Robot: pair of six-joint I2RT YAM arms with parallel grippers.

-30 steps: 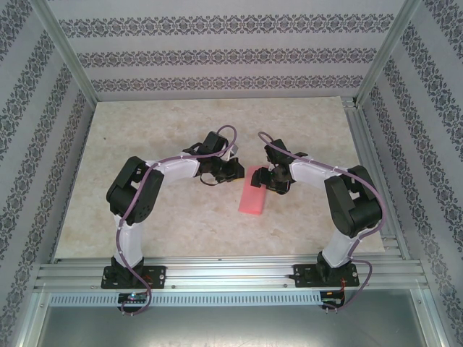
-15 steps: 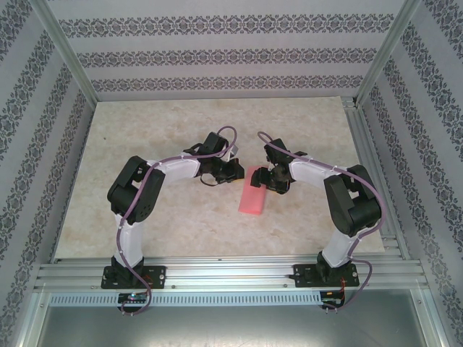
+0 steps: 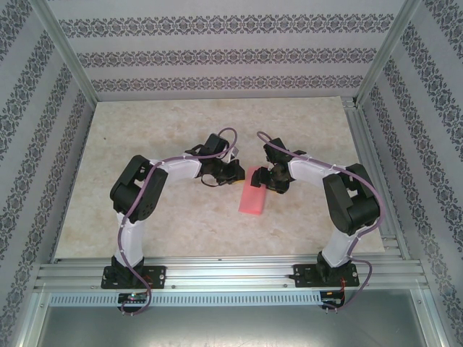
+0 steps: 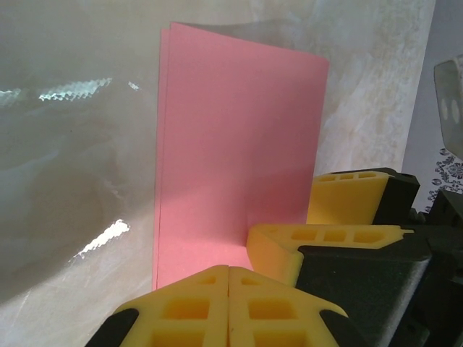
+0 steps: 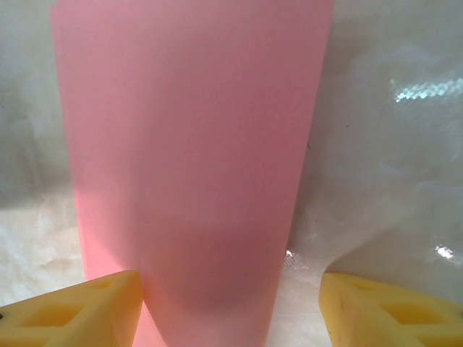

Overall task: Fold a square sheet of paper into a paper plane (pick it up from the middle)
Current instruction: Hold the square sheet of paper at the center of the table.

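At the middle of the bench (image 3: 145, 137), the left hand (image 3: 234, 173) is pressing its two yellow fingers tightly together, with no gap showing between them. In its wrist view the closed tips are sitting over the paper (image 3: 252, 197). Whether they are pinching the paper or are only over it cannot be told.

Just to the right, the right hand (image 3: 266, 178) is facing the left one with its fingers spread well apart. In its own wrist view one finger is sitting at the paper's left edge and the other is standing off to the right over bare bench, so the near end of the sheet is lying between them. Nothing is being gripped by this hand.

The pink paper is lying flat on the bench, folded in half into a long narrow rectangle. Its two layers are showing slightly offset along one long edge. Its far end is reaching up between the two hands, and the rest is stretching toward the near edge of the bench, tilted a little to the left. Both arms are bending inward from their bases, elbows out to the sides.
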